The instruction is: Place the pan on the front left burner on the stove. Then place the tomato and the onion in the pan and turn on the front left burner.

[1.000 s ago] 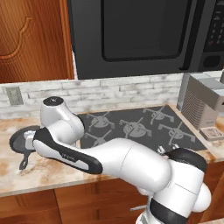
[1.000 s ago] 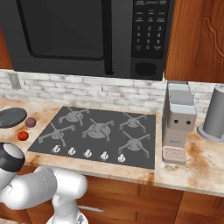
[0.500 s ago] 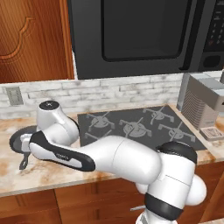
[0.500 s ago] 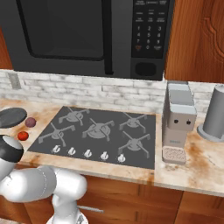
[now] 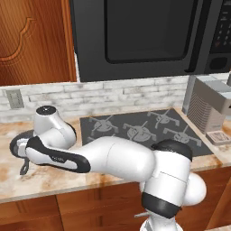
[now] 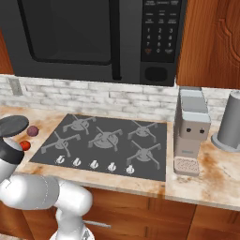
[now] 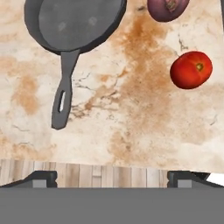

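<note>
pan (image 7: 74, 19): on the marble counter (image 7: 131, 113), left of the stove (image 6: 108, 140) (handle toward the near edge)
tomato (image 7: 190, 69): beside the onion (image 7: 167, 8)
gripper (image 7: 111, 178): released, holding nothing

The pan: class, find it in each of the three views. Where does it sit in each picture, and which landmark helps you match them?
Left base view: the pan is at the far left, mostly behind the arm, with its handle poking out below.
Right base view: at the far left edge.
Hand view: top left, handle pointing down.
Shared landmark: the marbled counter under it; the tomato lies near it in two views.
</note>
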Tool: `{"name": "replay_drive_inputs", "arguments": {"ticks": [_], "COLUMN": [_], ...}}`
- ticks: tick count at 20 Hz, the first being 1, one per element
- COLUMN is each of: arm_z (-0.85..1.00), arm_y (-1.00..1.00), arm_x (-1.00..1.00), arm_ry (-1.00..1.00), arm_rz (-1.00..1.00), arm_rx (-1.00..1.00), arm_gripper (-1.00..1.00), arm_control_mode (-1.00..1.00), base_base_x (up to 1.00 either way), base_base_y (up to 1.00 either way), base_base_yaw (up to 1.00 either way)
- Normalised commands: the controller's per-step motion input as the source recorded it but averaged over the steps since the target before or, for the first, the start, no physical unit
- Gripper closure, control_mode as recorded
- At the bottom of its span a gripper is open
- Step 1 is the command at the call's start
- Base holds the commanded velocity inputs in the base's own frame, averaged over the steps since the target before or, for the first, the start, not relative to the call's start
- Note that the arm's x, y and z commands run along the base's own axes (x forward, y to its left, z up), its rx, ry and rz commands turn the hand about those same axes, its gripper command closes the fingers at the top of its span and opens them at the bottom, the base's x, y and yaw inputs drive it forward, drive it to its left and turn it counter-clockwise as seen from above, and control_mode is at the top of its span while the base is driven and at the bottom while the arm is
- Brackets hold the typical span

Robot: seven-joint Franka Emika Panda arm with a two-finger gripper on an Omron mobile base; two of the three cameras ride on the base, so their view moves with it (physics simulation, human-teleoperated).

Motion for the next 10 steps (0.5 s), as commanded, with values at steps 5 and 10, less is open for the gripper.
{"name": "replay_drive_inputs", "arguments": {"ticks": [5, 10], "arm_z": [-0.09, -0.13], "arm_y": [0.18, 0.22], "arm_x": [0.22, 0.18], "arm_ry": [0.04, 0.04], "arm_rz": [0.00, 0.00], "arm_rx": [0.00, -0.02], "arm_gripper": [-1.00, -1.00], "arm_control_mode": [-1.00, -1.00], "base_base_x": [0.00, 0.00], "base_base_y": [0.00, 0.00], "base_base_yaw": [0.00, 0.00]}}
